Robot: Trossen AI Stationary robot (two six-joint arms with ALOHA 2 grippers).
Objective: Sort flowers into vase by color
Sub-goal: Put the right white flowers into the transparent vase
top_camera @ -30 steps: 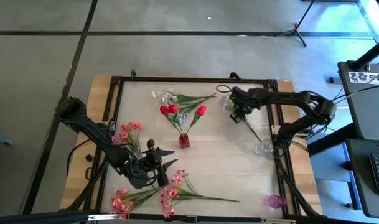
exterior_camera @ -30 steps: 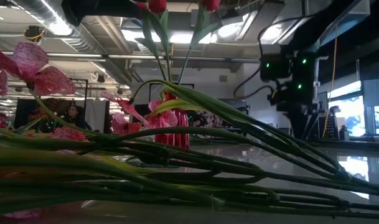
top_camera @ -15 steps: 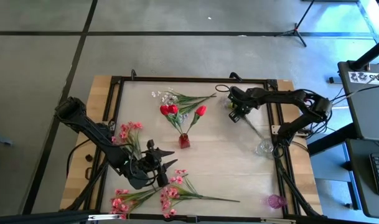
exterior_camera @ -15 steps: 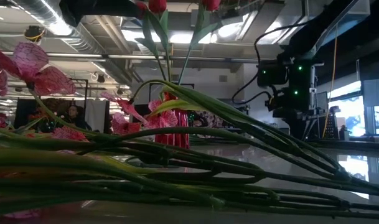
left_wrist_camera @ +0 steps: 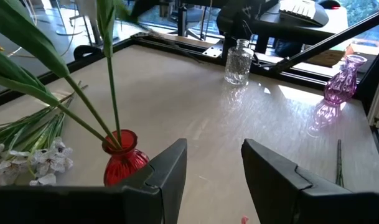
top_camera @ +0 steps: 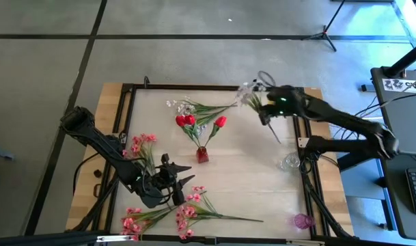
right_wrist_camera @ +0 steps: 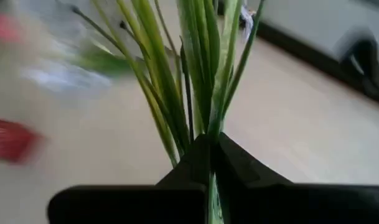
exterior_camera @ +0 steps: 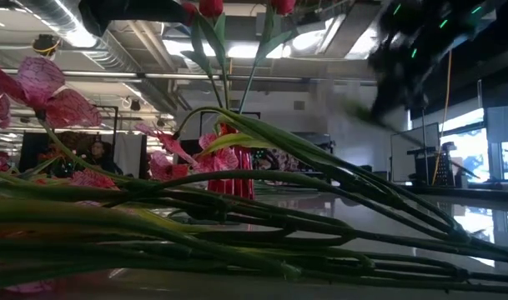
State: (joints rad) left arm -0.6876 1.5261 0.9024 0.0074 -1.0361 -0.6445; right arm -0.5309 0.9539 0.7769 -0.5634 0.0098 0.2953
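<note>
My right gripper (top_camera: 268, 111) is shut on a whitish-blossom sprig (top_camera: 253, 94), raised over the table's far right part. It shows blurred in the low view (exterior_camera: 401, 52). A red vase (top_camera: 202, 155) in mid-table holds red tulips (top_camera: 187, 121). A second whitish sprig (top_camera: 187, 106) lies behind it. Pink sprays (top_camera: 186, 212) lie along the near edge and at the left (top_camera: 143, 143). My left gripper (top_camera: 184, 179) is open and empty, well above the table beside the pink sprays. Its wrist view faces the red vase (left_wrist_camera: 122, 163). My right gripper pinches the sprig's bundled green stems (right_wrist_camera: 200, 127) between its two fingers. The leaves and blossoms stand out beyond the fingertips toward the far edge. The bare stem end (top_camera: 277, 139) trails behind toward the near right. The sprig appears lifted clear of the table.
A clear glass vase (top_camera: 289, 162) stands at the right edge and also shows in the left wrist view (left_wrist_camera: 238, 61). A pink glass vase (top_camera: 302, 221) stands at the near right corner. A black frame rail (top_camera: 214, 87) rims the table. Bare tabletop lies between the red vase and the clear vase.
My right gripper has gone up and a little toward the far edge, now shut on the whitish sprig. The sprig has risen with it, and its stem end has drawn away from the clear vase. My left arm has kept still.
</note>
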